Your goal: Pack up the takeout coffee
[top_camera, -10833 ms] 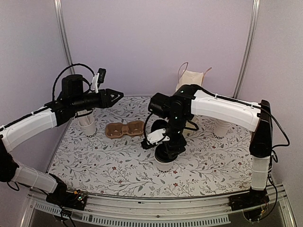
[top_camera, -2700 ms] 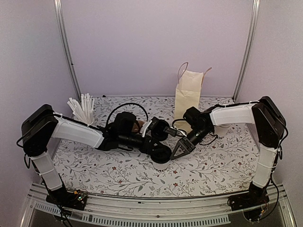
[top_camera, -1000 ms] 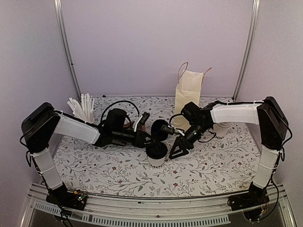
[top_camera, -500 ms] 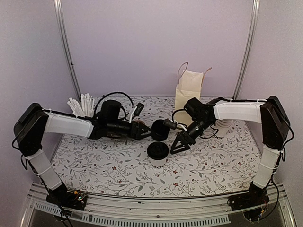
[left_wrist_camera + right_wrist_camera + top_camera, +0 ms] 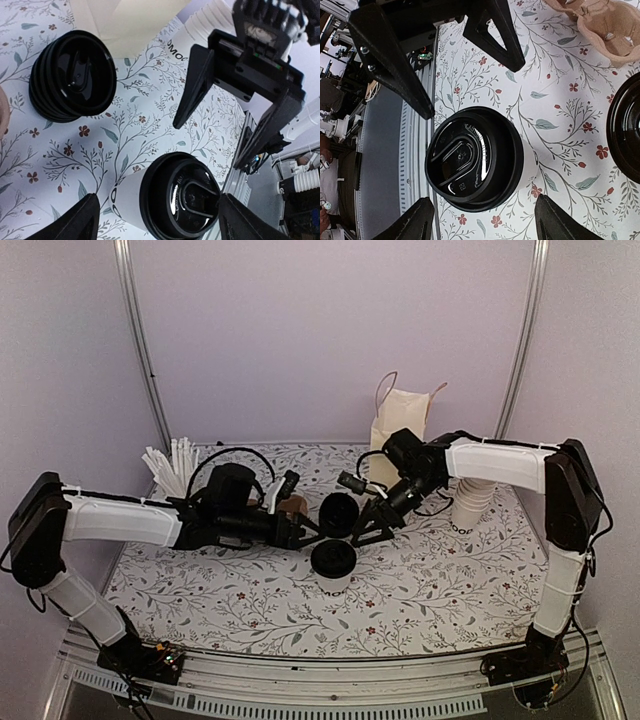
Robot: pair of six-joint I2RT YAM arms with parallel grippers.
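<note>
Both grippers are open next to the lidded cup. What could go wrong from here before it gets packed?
1. The left gripper and right gripper stand open, facing each other close to the takeout coffee. If both reach in, they may collide or tip it.
2. The stack of black lids sits just behind the cup. A swing toward the paper bag could knock it.
3. The bag stands free, so a lowered cup might topple it.

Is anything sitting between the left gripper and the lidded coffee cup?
Nothing visible does. The takeout coffee stands just ahead of the left gripper, whose jaws are open, and the stack of black lids lies off to one side.
</note>
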